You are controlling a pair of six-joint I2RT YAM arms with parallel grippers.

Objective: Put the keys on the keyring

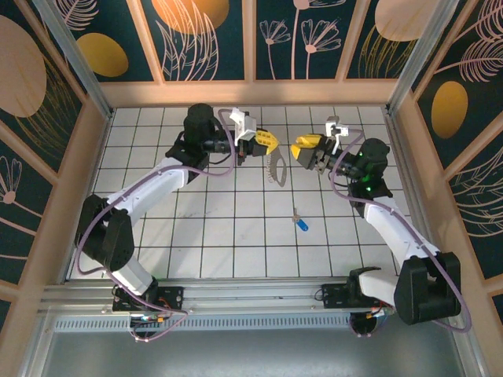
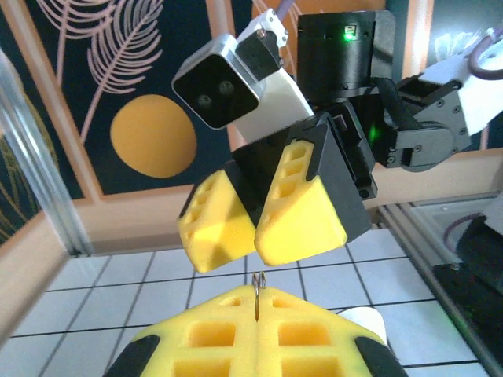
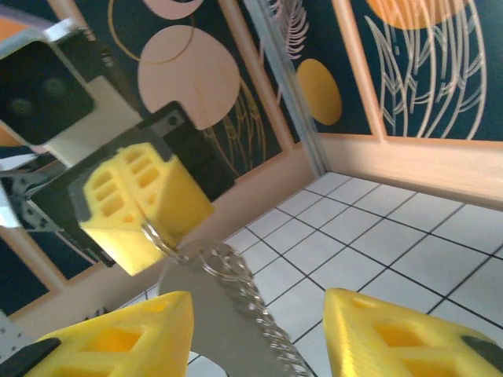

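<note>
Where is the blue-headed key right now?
In the top view the key lies flat on the tiled table, slightly right of centre. It is nearer the front edge than the raised keyring, with nothing touching it.

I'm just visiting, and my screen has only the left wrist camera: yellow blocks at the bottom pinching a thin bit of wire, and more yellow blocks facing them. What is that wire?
Observer: It is the top of the keyring, a silvery loop with a chain-like side, hanging from the left gripper.
Operator: And the blocks facing me?
Observer: Those are the fingers of the right gripper. Its own camera shows them standing apart, with the loop showing between them, ungripped.
Operator: Where's the key?
Observer: The key lies flat on the white tiles, nearer the arm bases, its blue head toward them, touched by nothing.
</note>
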